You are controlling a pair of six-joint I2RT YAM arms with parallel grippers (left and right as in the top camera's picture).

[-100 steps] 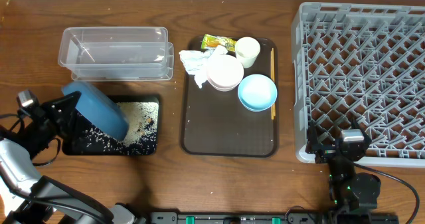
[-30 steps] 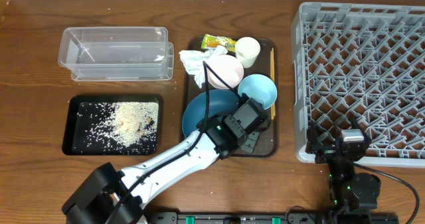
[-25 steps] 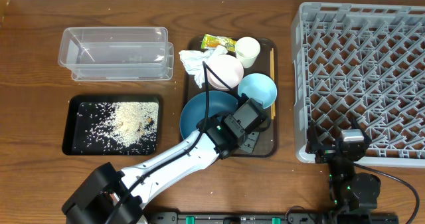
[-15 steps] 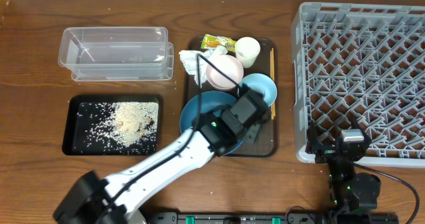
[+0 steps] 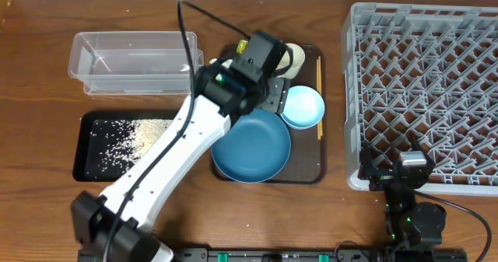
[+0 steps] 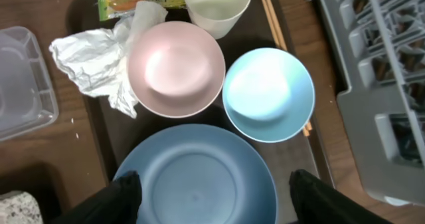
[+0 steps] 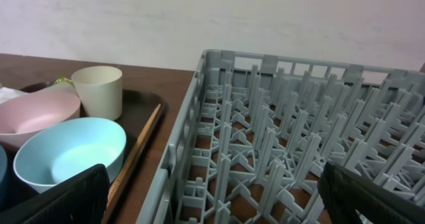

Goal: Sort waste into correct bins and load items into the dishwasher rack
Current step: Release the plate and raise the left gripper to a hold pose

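Dark-blue dish (image 6: 192, 177) beneath spread left jaws

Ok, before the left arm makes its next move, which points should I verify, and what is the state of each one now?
1. Left gripper free: ok, jaws wide apart, nothing between them.
2. Dark-blue dish empty: ok, it lies flat on the brown tray, no crumbs visible inside.
3. Pink bowl free to grasp: not ok, the napkin lies against its rim.
4. Dishwasher rack has room: ok, no item in it.
5. Right gripper out of the way: ok, open, at the rack's near edge.
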